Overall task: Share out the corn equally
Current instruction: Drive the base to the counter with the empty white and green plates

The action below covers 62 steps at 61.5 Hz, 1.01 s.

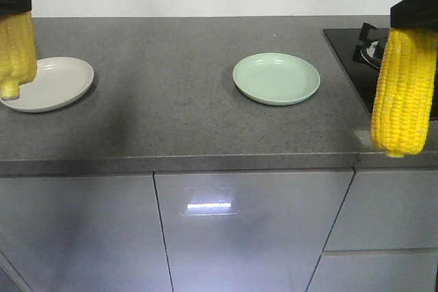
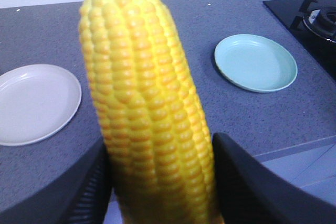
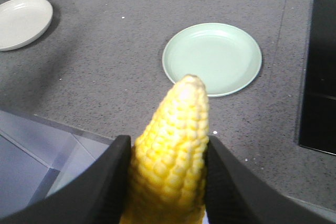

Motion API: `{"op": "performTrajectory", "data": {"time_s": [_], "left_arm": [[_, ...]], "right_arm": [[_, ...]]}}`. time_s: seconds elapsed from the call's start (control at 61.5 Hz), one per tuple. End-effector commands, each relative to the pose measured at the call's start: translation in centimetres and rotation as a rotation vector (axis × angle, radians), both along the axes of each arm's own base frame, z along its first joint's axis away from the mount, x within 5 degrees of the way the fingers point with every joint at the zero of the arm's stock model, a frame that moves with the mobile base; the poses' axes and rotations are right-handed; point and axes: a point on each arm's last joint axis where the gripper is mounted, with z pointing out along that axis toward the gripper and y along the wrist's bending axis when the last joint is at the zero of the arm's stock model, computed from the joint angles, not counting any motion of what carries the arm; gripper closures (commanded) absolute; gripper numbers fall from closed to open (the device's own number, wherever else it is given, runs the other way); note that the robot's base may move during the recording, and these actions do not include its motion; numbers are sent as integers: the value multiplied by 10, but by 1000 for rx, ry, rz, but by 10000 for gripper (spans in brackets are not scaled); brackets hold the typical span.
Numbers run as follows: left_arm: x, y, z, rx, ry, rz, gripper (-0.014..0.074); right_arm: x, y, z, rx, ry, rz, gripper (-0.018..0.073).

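1. Left gripper (image 2: 160,187): both fingers pressed against the left cob (image 2: 142,103), which is held firmly. The cob hangs roughly upright off the counter (image 1: 171,121). From the front its lower end lines up with the left part of the white plate (image 1: 61,76). You cannot tell whether it is truly over the dish or just beside it.

2. Right gripper (image 3: 168,182): clamped on the right cob (image 3: 176,150) in the same way. This cob hangs in the air at the counter's right front edge, in front of the hob (image 1: 349,46). It is well apart from the green plate (image 1: 276,78).

3. Plates: both are bare and well apart from each other on the counter. One cob on each would give the equal split.

4. Handling notes for you:
- Bring each cob over the middle of its plate before descending. The right arm has the longer way to go, leftward and away from the hob.
- Tilt the wrist so the cob lies lengthwise rather than landing on its end.
- Lower until the kernels rest on the dish, and only then part the fingers.
- Expect rolling. The cobs are round and tapered and the rims are shallow, so a drop from height would likely send one onto the counter.
- Withdraw straight up so a finger does not drag the cob.
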Motion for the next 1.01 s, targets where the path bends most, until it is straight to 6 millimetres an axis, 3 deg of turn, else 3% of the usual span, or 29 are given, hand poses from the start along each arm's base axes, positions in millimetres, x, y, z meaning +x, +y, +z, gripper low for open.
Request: {"op": "performTrajectory", "data": {"time_s": [0.0,0.992], "left_arm": [[-6,2,18,-43,-108,-2,468],[-6,2,18,-43,-108,-2,468]], "right_arm": [[-7,-1,16,22,-97,-16,373],[-7,-1,16,22,-97,-16,373]]}}
